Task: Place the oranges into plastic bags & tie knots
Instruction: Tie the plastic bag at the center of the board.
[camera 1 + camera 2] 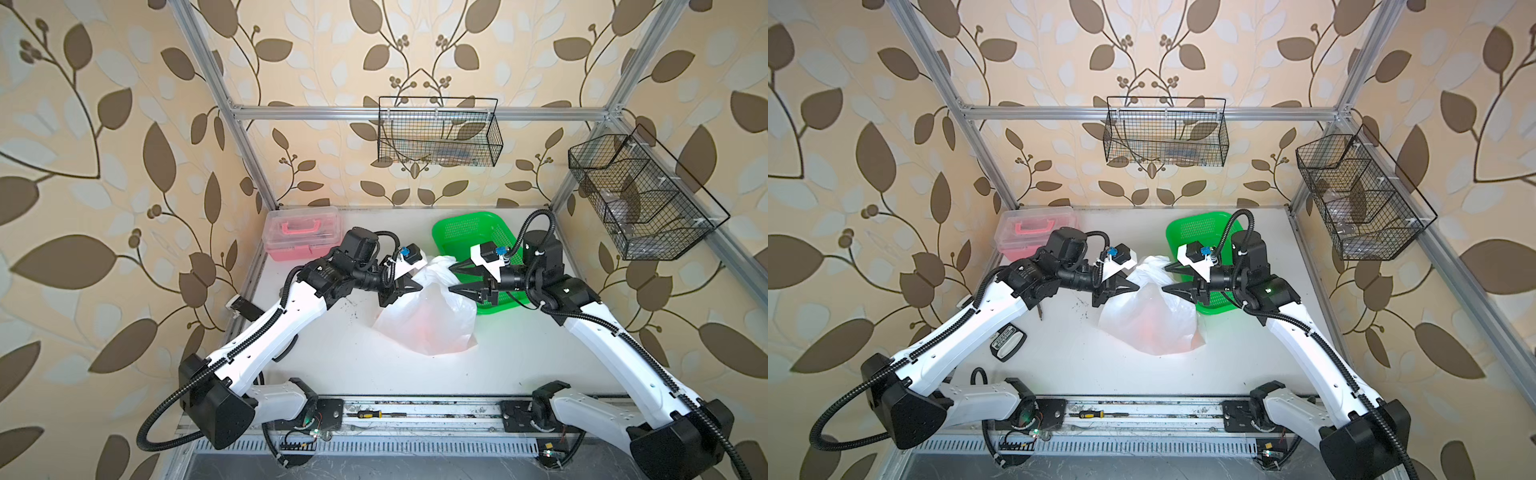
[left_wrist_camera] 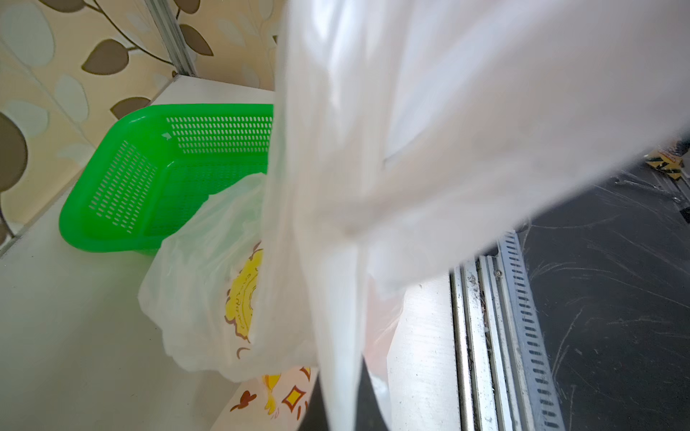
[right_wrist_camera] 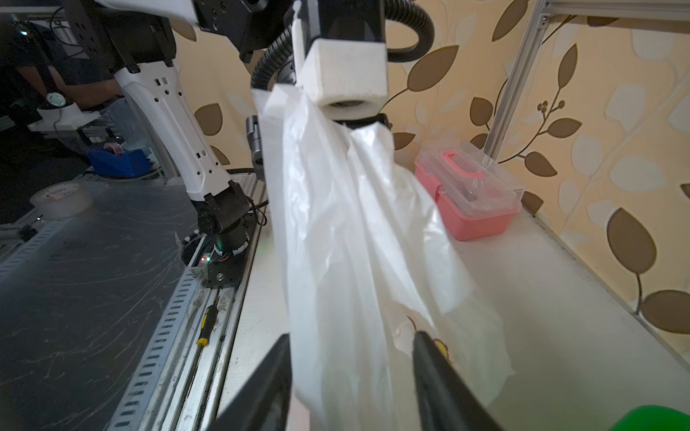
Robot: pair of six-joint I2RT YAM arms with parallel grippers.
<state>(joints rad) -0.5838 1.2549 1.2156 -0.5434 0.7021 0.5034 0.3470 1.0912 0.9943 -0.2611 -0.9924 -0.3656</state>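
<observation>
Bag [image 1: 428, 320] — pinched in L gripper [image 1: 417, 286].

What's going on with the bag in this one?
The left gripper is shut on the top of the plastic bag, holding it up while its bottom rests on the table. The right gripper is open, jaws either side of a hanging strip. An orange tint inside is likely the oranges. No knot shows.
</observation>
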